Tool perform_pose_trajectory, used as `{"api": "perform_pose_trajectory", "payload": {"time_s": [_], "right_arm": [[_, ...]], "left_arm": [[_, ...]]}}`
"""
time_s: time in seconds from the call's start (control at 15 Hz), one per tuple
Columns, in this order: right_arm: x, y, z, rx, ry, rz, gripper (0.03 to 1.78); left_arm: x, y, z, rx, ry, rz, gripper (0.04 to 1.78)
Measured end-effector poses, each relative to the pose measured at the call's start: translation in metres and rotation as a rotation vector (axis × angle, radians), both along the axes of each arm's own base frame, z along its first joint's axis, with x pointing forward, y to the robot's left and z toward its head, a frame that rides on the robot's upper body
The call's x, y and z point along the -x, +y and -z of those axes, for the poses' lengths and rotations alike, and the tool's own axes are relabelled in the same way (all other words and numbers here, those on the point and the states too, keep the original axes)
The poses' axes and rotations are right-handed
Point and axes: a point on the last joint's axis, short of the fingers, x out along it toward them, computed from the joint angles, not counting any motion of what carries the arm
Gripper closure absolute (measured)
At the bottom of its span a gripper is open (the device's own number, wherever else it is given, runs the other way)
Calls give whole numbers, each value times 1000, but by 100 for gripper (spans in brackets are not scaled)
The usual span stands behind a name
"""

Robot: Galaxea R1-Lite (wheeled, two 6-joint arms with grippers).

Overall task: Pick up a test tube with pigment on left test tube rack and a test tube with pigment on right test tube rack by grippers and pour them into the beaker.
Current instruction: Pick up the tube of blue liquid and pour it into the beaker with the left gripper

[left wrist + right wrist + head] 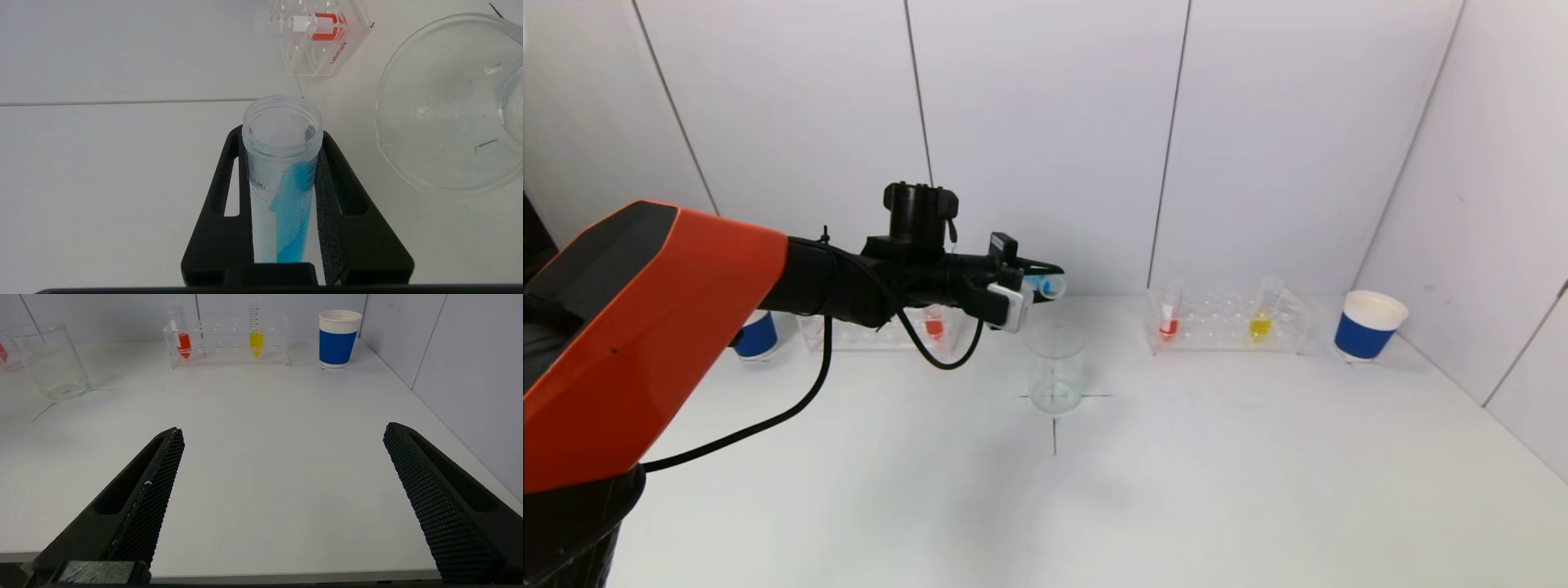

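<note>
My left gripper [1039, 282] is shut on a test tube with blue pigment [282, 179], held tilted nearly level, its open mouth [1052, 286] just above and left of the clear beaker [1055, 369]. The beaker also shows in the left wrist view [445, 110] and holds no colour. The left rack [882, 331] keeps a red tube [934, 325]. The right rack [1229, 321] holds a red tube [1169, 325] and a yellow tube [1260, 322]. My right gripper [282, 433] is open and empty, raised over the table's near right edge, out of the head view.
A blue-and-white paper cup [1370, 325] stands right of the right rack, another [756, 335] left of the left rack behind my arm. A black cross [1055, 400] marks the table under the beaker. Walls close the back and right sides.
</note>
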Motion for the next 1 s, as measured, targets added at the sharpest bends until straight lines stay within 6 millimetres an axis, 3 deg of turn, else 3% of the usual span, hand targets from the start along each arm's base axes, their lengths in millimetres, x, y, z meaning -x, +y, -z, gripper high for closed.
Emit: {"api": "perform_pose_trajectory", "payload": {"time_s": [1.0], "right_arm": [[0, 0, 0, 0, 0, 0, 4]], "left_arm": [[-6, 4, 12, -55, -73, -7, 137]]}}
